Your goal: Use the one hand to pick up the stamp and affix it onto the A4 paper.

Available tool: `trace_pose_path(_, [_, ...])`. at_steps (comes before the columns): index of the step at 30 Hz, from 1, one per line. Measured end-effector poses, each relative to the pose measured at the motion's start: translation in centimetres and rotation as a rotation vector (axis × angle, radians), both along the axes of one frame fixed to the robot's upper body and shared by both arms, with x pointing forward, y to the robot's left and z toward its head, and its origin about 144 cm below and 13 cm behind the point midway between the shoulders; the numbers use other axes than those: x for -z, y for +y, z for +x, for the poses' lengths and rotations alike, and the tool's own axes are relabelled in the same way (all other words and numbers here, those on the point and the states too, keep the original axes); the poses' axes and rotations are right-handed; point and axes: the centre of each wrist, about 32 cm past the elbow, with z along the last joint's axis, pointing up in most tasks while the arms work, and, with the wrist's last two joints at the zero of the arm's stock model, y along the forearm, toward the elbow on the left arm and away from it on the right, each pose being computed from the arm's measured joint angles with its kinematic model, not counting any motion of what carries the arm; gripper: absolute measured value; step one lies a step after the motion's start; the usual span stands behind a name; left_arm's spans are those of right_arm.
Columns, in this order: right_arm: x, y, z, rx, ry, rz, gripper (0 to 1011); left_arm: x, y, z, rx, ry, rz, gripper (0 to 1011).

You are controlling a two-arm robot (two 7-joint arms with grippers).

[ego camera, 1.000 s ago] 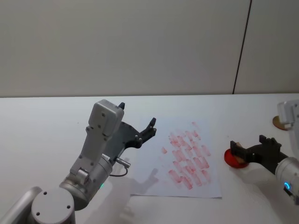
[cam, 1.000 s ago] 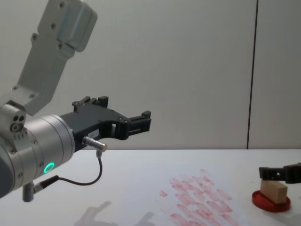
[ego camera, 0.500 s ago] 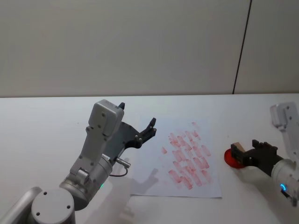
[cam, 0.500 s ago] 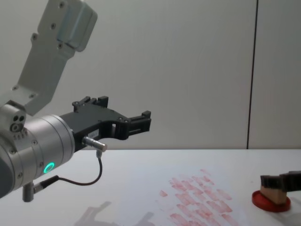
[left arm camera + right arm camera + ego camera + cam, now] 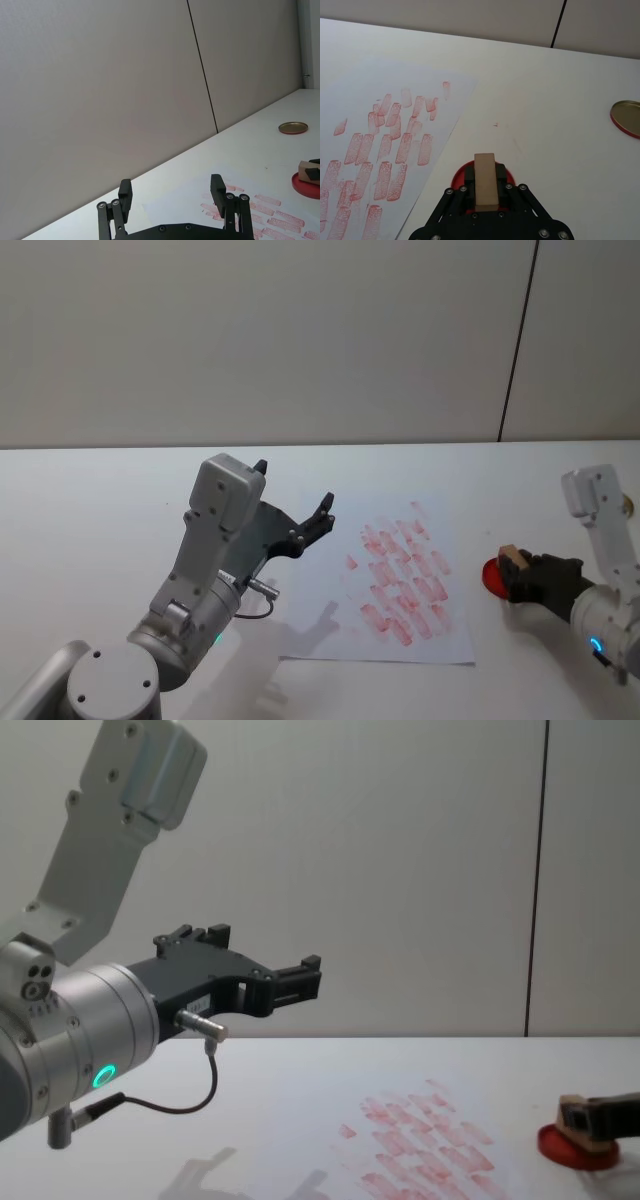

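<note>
The stamp (image 5: 484, 172) is clamped in our right tool (image 5: 485, 184) over the ink pad (image 5: 457, 177), so if it tilts in that grip we'd probably smear the A4 paper (image 5: 365, 95), while the left tool (image 5: 171, 192) hangs open.

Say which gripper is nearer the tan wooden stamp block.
Right. The right gripper clamps the stamp on the red ink pad; the left gripper hangs open beyond the paper.

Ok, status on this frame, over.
Left end effector open, raised above table. Right end effector shut on stamp, on ink pad. Nothing between it and A4 paper.
</note>
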Motion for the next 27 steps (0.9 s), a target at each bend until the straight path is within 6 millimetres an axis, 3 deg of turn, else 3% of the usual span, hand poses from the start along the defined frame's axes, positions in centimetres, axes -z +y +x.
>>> trace_pose_path(4, [0.12, 0.14, 0.12, -0.005, 0.005, -0.003, 218, 0.0, 0.0, 0.0, 0.0, 0.0, 0.0, 993])
trace_pose_path(27, [0.21, 0.99, 1.02, -0.004, 0.056, -0.036, 219, 0.0, 0.0, 0.0, 0.0, 0.0, 0.0, 993])
